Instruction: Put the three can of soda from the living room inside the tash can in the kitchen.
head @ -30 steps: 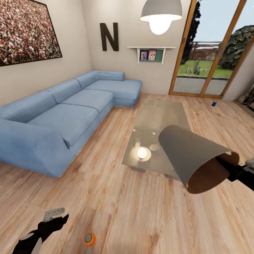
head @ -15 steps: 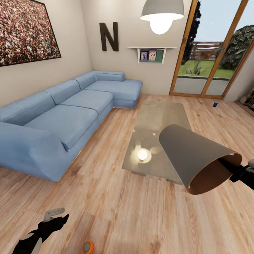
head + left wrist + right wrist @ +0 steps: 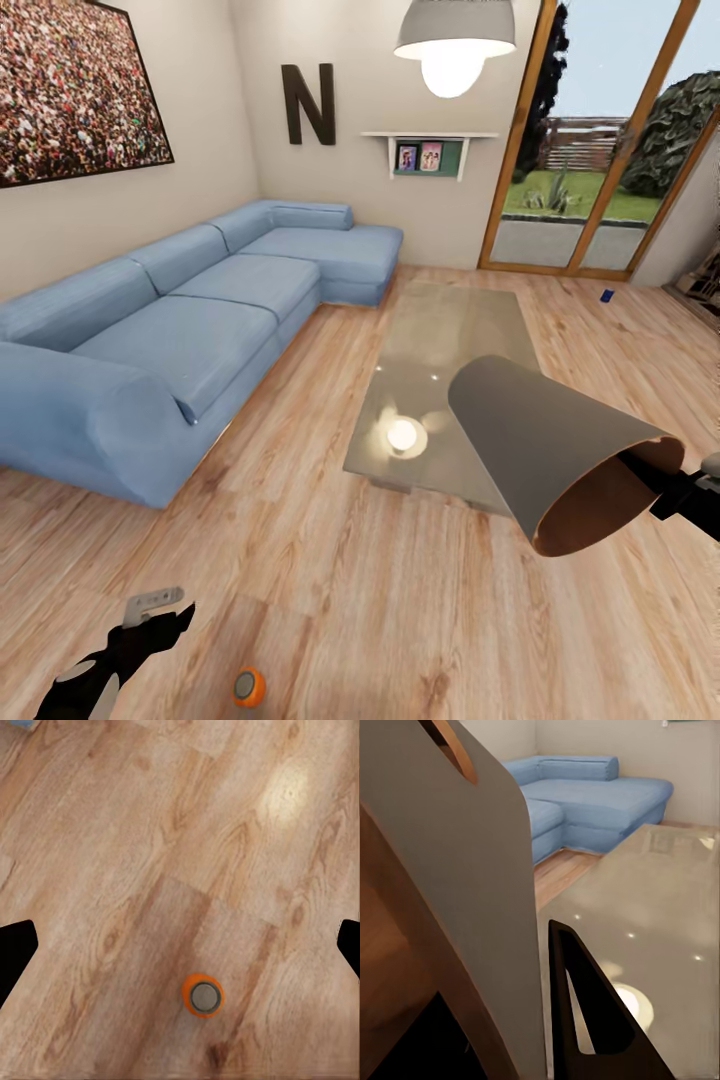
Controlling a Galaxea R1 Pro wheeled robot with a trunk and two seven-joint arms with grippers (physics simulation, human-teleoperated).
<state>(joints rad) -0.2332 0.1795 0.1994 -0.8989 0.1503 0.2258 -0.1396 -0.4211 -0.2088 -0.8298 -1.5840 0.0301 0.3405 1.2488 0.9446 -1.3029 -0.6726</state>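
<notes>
1. So the right gripper is clamped on the rim of the tash can, one finger outside the grey wall and the other side tucked in against the tan lining. It's carried tipped over, mouth pointing down and toward the robot, above the near end of the glass coffee table. My guess is the bin got brought along so cans can be dropped in on the spot.

2. The left gripper hangs low over the pale wood floor with its fingers spread wide and nothing between them. An orange soda can stands upright on the floor just beside it, and the left wrist camera looks straight down on it, lying between the two dark fingers but off to one side. Looks like it's lining up for a top-down grab, not there yet.

3. A dark blue can sits way off on the floor near the glass doors, well apart from everything. I can't spot a third one.

4. Looks: the orange can is small with a silver top; the bin is tapered, much bigger, with an oval handle hole near the rim.

5. Blue sofa is well clear of both arms.
</notes>
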